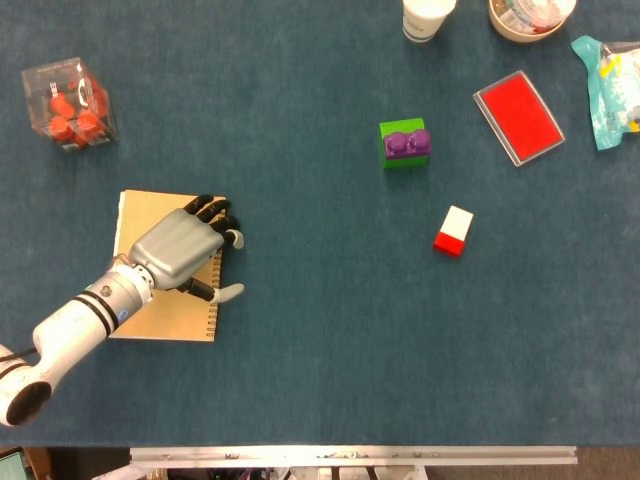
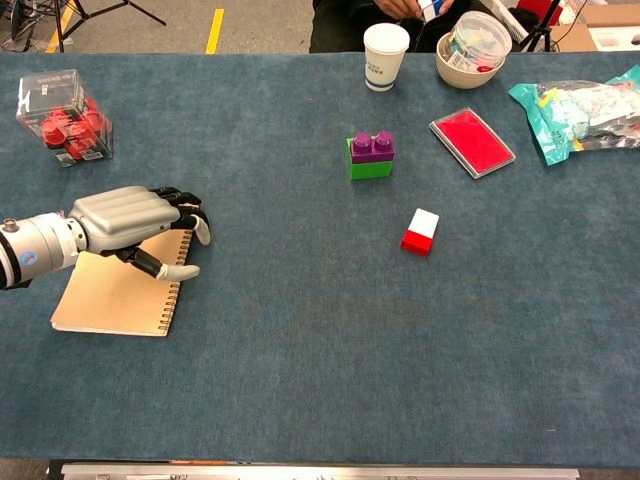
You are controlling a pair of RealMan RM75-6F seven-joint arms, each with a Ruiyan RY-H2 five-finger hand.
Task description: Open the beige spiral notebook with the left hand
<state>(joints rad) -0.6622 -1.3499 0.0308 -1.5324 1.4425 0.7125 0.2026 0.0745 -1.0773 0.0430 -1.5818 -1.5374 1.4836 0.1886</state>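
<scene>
Notebook shut on the counter — my left robot hand empty, fingers curled over its spiral edge; next I hook the cover — lift

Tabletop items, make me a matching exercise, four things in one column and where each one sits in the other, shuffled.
Things
1. beige spiral notebook
2. clear box of red pieces
3. red and white block
4. paper cup

Places
A. far edge, next to the bowl
B. far left corner area
C. under the left hand, near left
D. right of centre, nearer than the purple and green block

Pairs: 1-C, 2-B, 3-D, 4-A
</scene>
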